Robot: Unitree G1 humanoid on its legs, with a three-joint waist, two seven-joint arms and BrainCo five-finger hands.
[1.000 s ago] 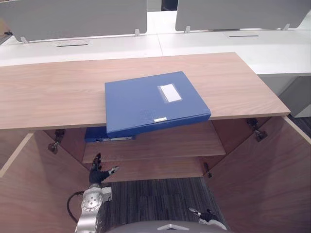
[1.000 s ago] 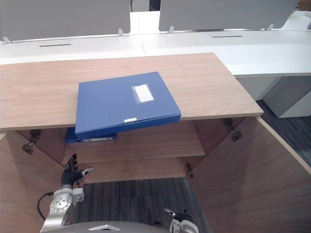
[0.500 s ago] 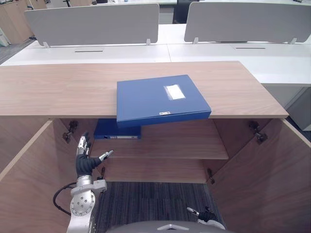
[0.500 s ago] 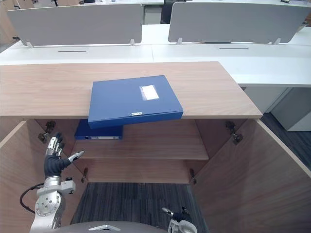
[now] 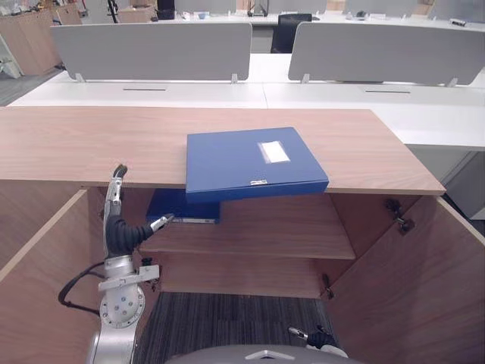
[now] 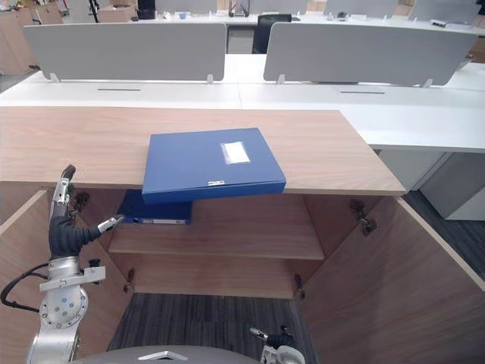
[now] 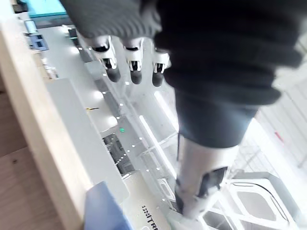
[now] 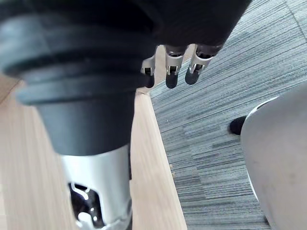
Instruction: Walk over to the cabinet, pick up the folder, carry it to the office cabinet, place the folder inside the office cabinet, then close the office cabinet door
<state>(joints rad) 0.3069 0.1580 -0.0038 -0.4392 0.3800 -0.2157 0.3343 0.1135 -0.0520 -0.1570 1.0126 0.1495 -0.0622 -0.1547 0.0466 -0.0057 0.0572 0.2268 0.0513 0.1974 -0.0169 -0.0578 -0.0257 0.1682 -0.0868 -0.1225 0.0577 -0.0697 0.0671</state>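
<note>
You have a blue folder (image 5: 254,163) with a white label (image 5: 274,152) on a light-brown wood-grain cabinet (image 5: 91,144). The floor (image 5: 227,322) is dark grey carpet with fine stripes; desks (image 5: 424,114) behind are white, their dividers (image 5: 151,49) pale grey.

A flat blue rectangular box folder (image 5: 254,163) with a white label is lying closed at the frame's centre on the light wooden cabinet (image 5: 91,144), its front corner overhanging the top's edge. The cabinet's left wooden door (image 5: 38,265) and right wooden door (image 5: 409,280) are standing open.

Head stereo down at cabinet (image 5: 91,144); wrist cams close.
</note>
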